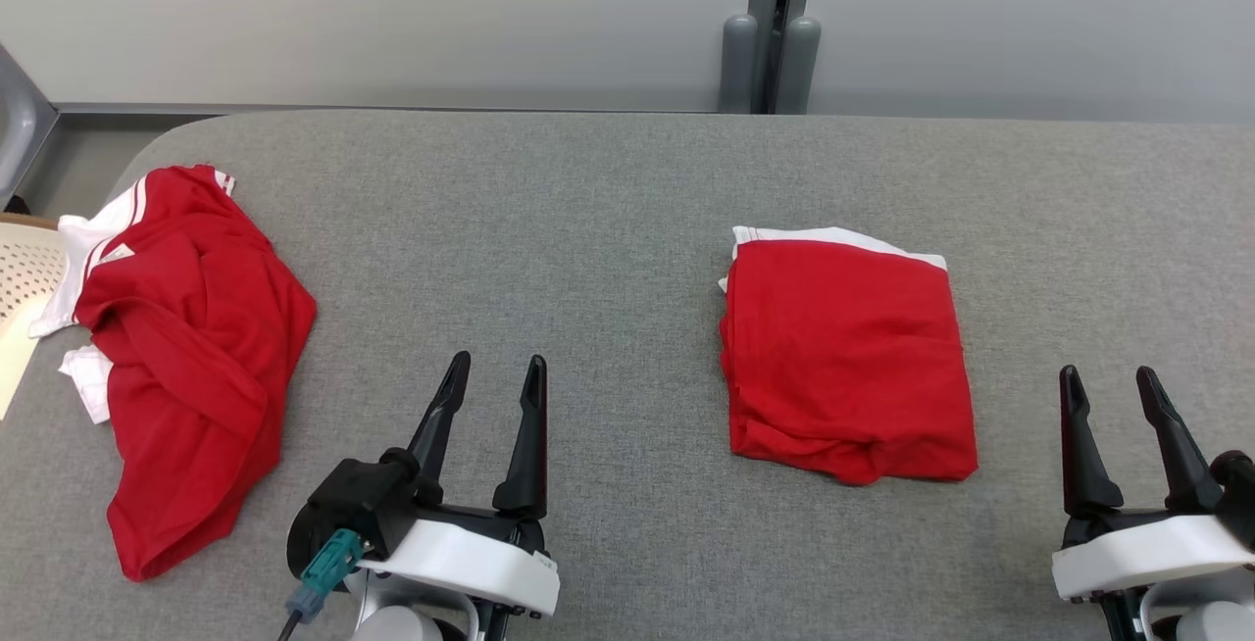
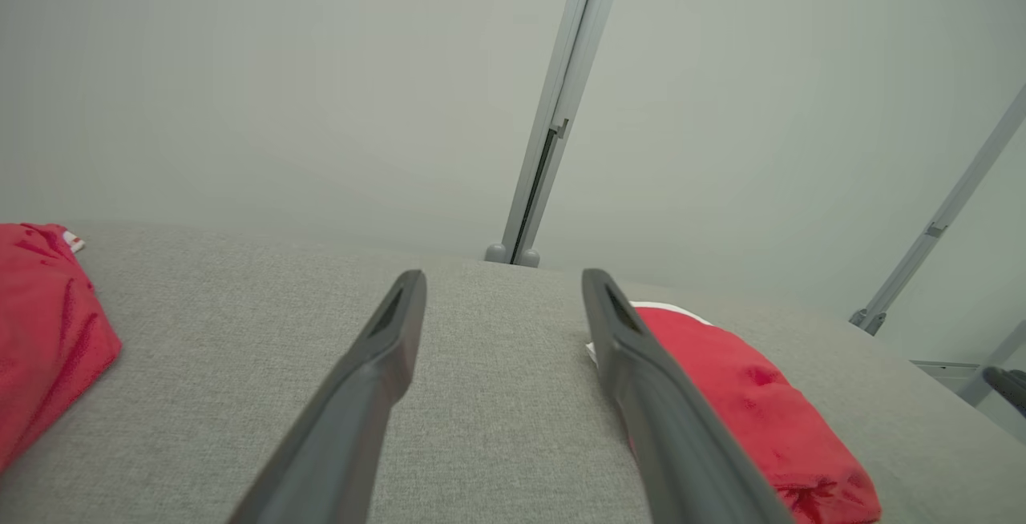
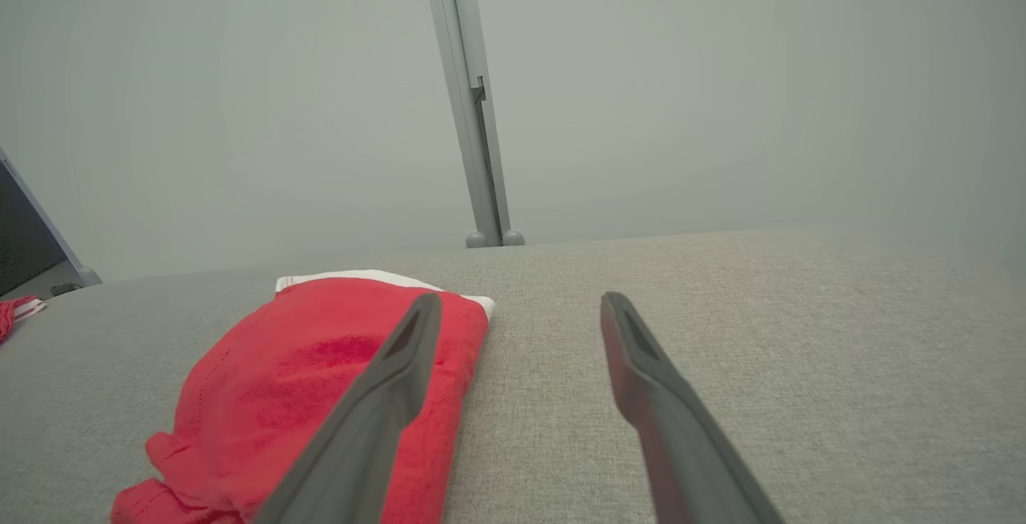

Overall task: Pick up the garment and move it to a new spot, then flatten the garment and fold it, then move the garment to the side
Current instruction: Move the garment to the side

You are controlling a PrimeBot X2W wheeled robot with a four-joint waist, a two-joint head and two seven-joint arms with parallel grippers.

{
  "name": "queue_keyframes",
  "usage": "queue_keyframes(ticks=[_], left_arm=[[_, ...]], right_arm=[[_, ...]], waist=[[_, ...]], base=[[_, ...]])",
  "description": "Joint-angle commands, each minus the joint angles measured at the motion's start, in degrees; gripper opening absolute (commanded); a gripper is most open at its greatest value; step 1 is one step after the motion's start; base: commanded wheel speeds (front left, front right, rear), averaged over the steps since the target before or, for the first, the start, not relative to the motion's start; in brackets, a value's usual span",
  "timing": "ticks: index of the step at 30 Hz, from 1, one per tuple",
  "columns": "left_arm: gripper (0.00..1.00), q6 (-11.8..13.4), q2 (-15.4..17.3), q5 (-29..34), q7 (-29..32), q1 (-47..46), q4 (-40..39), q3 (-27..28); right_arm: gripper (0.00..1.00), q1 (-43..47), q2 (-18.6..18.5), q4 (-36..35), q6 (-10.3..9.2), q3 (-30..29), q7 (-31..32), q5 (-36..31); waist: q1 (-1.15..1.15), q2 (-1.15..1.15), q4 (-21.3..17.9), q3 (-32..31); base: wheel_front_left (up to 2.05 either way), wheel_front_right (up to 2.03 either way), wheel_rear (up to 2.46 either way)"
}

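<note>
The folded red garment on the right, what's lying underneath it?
The folded red garment lies flat on the grey table. A white edge peeks out from under its far side. Whatever else is beneath it is covered by the cloth.

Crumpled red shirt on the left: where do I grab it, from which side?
Probably pinch the crumpled red-and-white fabric shirt at its bunched right edge, left claw coming from the right: that edge faces the open claw, with thick folds.

The worktop [image 1: 627,190] was covered in grey woven cloth, matt and a little rough. The folded garment [image 1: 848,357] and the crumpled garment [image 1: 196,347] were made of soft, matt red cloth. The post [image 1: 775,33] was seen as smooth grey metal.
</note>
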Motion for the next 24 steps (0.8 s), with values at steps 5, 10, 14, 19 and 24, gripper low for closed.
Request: queue_keyframes(ticks=[5, 10, 14, 19, 24], left_arm=[[1.0, 0.17, 0.23, 0.1, 0.0, -1.37, 0.23, -1.17], [1.0, 0.58, 0.24, -0.37, -0.01, -2.9, 0.07, -2.92], [1.0, 1.02, 0.23, -0.9, 0.0, -3.88, -0.15, -4.15], [1.0, 1.49, 0.23, -1.12, 0.0, -4.82, -0.34, -5.12], [1.0, 1.95, 0.22, -1.46, 0.0, -5.4, -0.66, -5.82]], right_arm=[[1.0, -3.23, -1.29, 0.82, 0.0, 2.59, 1.91, 5.61], [1.0, -6.86, -2.58, 3.95, 0.0, 4.11, 6.14, 10.66], [1.0, -9.28, -2.87, 7.41, 0.0, 4.61, 8.65, 14.79], [1.0, -11.4, -3.65, 10.82, 0.0, 5.6, 9.98, 16.61], [0.0, -12.73, -4.35, 13.24, 0.0, 7.72, 10.85, 18.5]], waist=[[0.0, 0.0, 1.7, 2.53], [0.0, 0.0, 3.78, 5.48], [0.0, 0.0, 5.45, 7.14], [0.0, 0.0, 6.91, 8.49], [0.0, 0.0, 7.94, 9.29]], base=[[0.0, 0.0, 0.0], [0.0, 0.0, 0.0], [0.0, 0.0, 0.0], [0.0, 0.0, 0.0], [0.0, 0.0, 0.0]])
